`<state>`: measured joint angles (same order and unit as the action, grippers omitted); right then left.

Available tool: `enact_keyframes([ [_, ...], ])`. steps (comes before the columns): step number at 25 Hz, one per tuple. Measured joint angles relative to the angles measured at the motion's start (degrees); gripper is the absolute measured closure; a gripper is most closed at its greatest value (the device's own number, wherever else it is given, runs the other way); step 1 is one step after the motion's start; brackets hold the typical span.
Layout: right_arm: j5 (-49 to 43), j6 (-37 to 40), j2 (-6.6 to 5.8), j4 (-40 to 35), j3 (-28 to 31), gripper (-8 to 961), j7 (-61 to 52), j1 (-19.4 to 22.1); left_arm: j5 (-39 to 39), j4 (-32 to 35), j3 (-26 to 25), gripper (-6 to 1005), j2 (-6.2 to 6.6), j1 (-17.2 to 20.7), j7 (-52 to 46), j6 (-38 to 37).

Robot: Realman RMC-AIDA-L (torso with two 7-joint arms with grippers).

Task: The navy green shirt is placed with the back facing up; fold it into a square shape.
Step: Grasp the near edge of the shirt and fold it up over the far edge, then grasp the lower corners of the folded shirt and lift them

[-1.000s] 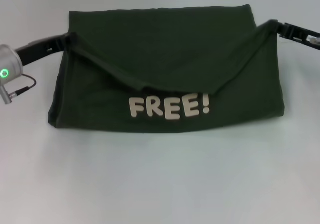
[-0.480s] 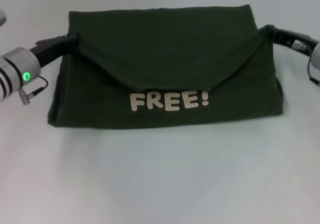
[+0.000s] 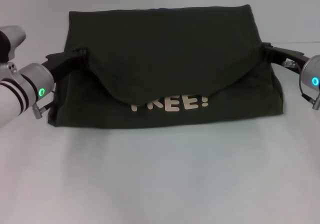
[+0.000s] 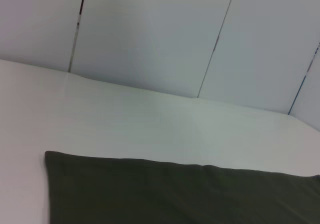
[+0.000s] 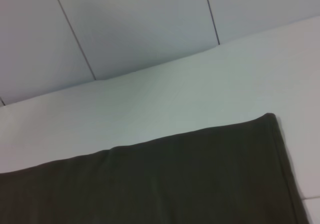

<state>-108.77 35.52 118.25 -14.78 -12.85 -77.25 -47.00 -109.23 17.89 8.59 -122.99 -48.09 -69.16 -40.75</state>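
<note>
On the white table point(image 3: 160, 179) lies the navy green shirt point(image 3: 165, 44), its upper layer drawn toward the near side so the sagging fold half covers the pale lettering point(image 3: 172, 104). At the shirt's left edge the left gripper point(image 3: 80, 53) is clamped on a bunched corner of the fabric. At the right edge the right gripper point(image 3: 266, 50) pinches the other corner likewise.
</note>
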Motion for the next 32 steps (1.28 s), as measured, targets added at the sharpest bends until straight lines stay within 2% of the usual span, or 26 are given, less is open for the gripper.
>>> enact_keyframes([
  [6, -0.01, 2.32, 0.55, -0.73, -0.36, 757, 0.03, 0.69, 0.05, 0.13, 0.03, 940, -0.06, 0.16, 0.56, -0.81],
  [11, -0.03, 8.29, 0.22, -3.04, -1.16, 749, -0.16, 1.81, 0.98, 2.42, -0.27, 906, 0.06, 1.97, -1.47, -6.29],
  [16, 0.03, 10.08, -0.22, -6.75, -1.17, 742, -1.62, 2.54, 3.85, 7.87, -0.24, 727, -0.25, 5.22, -7.7, -11.35],
  [19, 0.1, 10.46, -0.59, -8.76, -1.29, 501, -3.54, 2.71, 7.22, 9.69, -0.18, 640, -0.27, 7.57, -9.37, -14.96],
  [25, -0.03, 13.31, -2.06, -9.91, -3.32, 371, -7.67, 3.34, 9.67, 10.66, -0.1, 456, -0.26, 10.72, -9.97, -22.12],
  [27, -0.2, 17.85, -3.1, -11.28, -6.16, 328, -12.37, 4.93, 9.68, 10.92, 0.01, 378, -0.25, 12.2, -10.05, -26.93],
  [29, -0.24, 20.49, -3.54, -12.25, -7.73, 285, -14.76, 5.89, 9.3, 11.61, 0.73, 301, -0.33, 13.86, -10.12, -31.37],
  [32, -0.29, 27.56, -4.89, -15.13, -11.67, 221, -21.34, 8.79, 8.79, 13.74, 4.22, 190, -0.85, 17.06, -9.85, -36.17],
])
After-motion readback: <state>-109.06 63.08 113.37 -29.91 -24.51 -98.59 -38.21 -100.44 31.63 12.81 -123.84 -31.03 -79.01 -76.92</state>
